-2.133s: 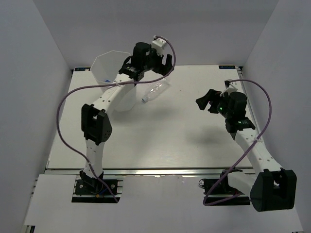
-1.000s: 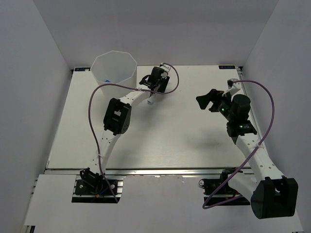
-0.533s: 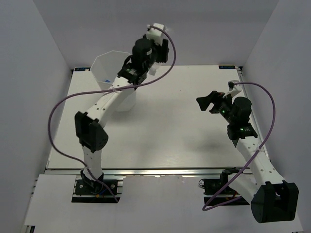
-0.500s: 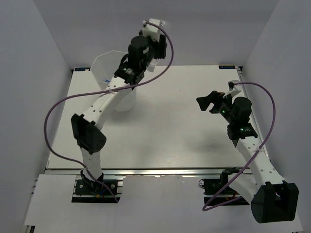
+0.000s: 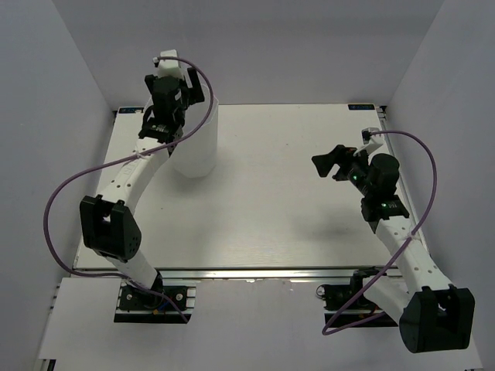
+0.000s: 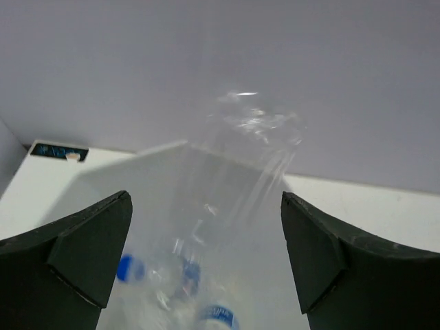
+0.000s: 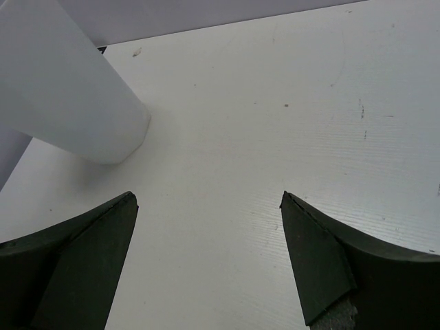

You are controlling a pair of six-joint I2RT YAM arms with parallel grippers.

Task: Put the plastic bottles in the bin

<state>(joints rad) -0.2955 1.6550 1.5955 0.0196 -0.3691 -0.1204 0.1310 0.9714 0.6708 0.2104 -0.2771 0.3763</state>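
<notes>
Table [image 5: 271, 232] first, white, running back from the near edge. Over its right middle the right gripper [image 5: 329, 161] hangs, jaws spread wide, nothing in them, well apart from everything else. Far left stands the bin [image 5: 195, 151], upright, narrow base on the table. The left gripper [image 6: 205, 199] is held high, right above the bin mouth, fingers wide apart and gripping nothing. A clear bottle [image 6: 244, 155] shows blurred in the gap, touching neither finger, and looks to be dropping toward the opening. Below it, at the bin bottom, other bottles [image 6: 189, 278] with blue caps and labels lie; count unclear, at least two. Risks: the dropping bottle looks tilted and its upper end overlaps the rim line in the wrist view, so it could clip the rim and bounce out onto the table. The bin is tall on a small base, so a knock from the left gripper or its purple cable [image 5: 73, 193] when it comes away could tip it and spill the lot. Nothing blocks the opening; the right gripper is out of the path.
</notes>
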